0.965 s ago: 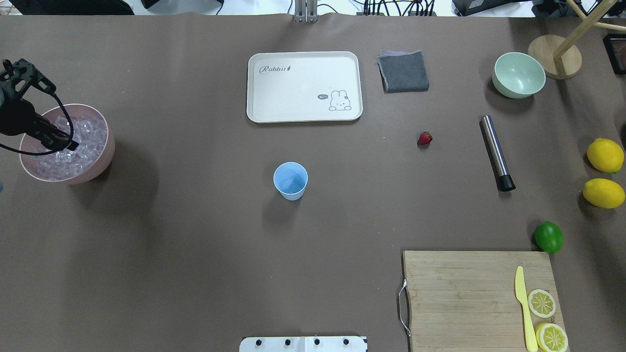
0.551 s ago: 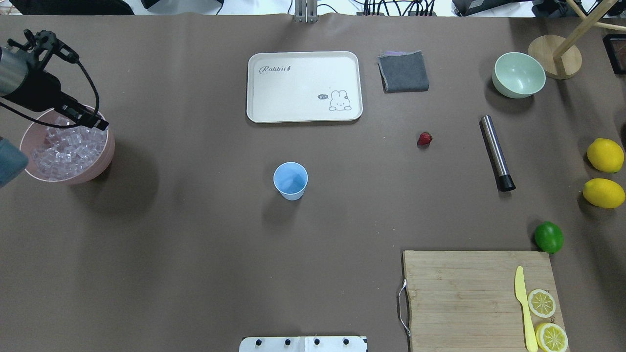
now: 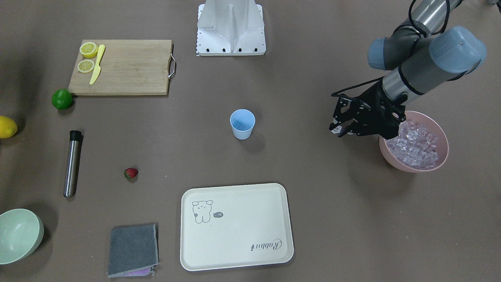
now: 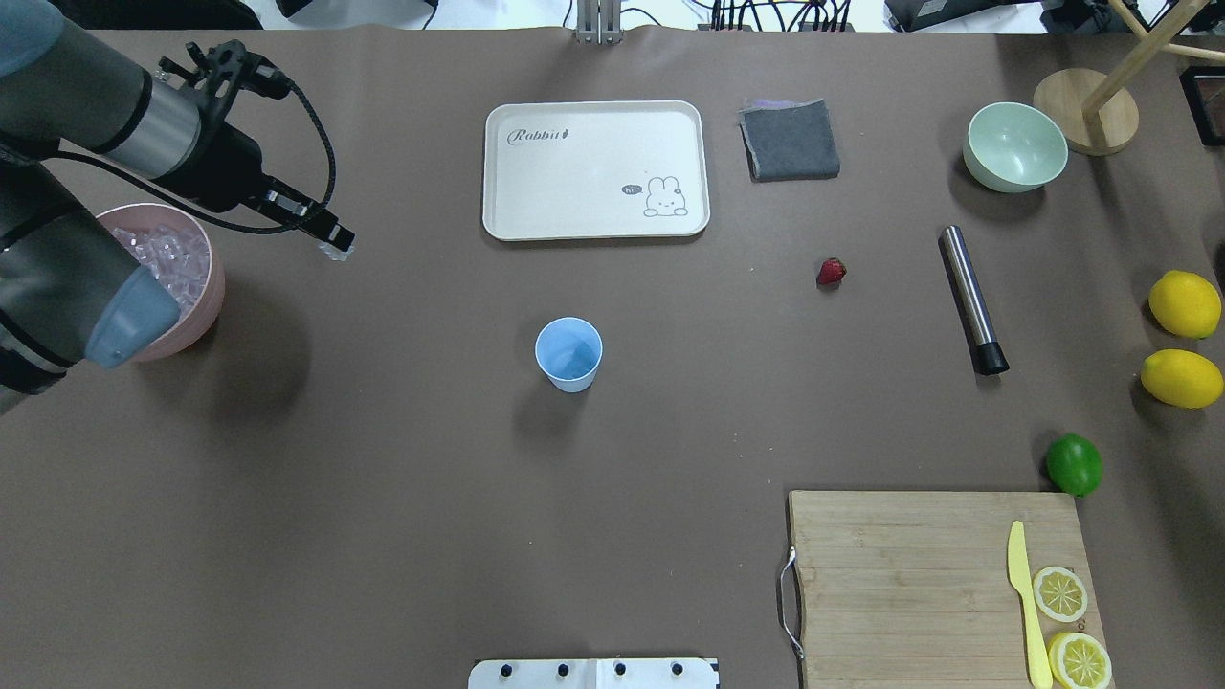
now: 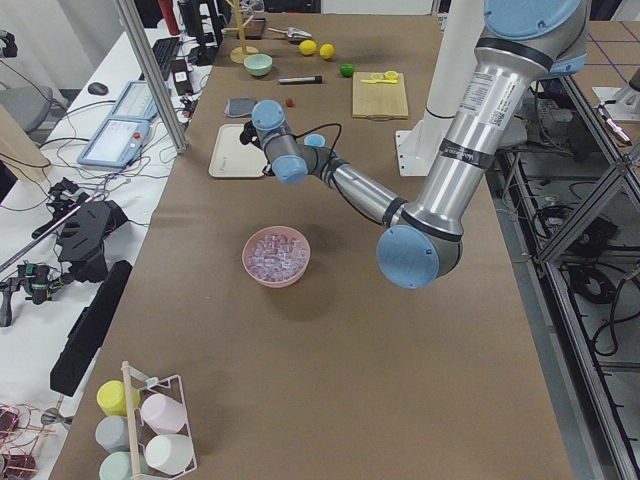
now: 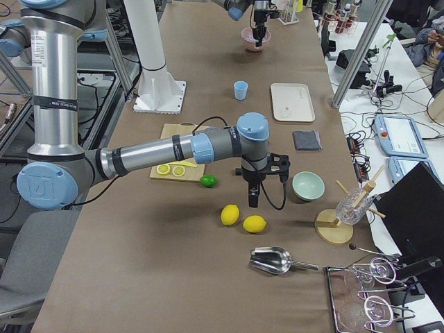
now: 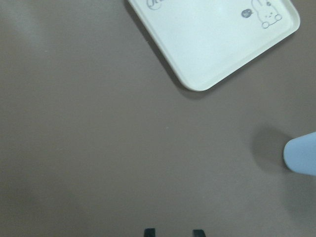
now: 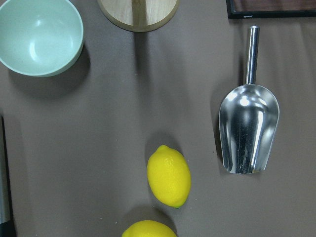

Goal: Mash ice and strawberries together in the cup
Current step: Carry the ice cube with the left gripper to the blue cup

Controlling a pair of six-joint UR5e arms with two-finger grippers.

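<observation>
The left fingers (image 4: pixel 337 239) hover over the bare counter (image 4: pixel 383 459) near the one pink bowl (image 4: pixel 215 287), pinched shut on a single ice cube (image 4: pixel 337 253). The heap of ice (image 4: pixel 167 256) lies in that bowl. One blue cup (image 4: pixel 568 354) stands upright mid-counter, well apart from them, and one strawberry (image 4: pixel 831 272) lies beyond it. The right fingers (image 6: pixel 253 201) hang near two lemons (image 4: pixel 1185 303); they are wide open. Also there are one lime (image 4: pixel 1074 464), two lemon slices (image 4: pixel 1059 593) and one mint bowl (image 4: pixel 1014 146).
</observation>
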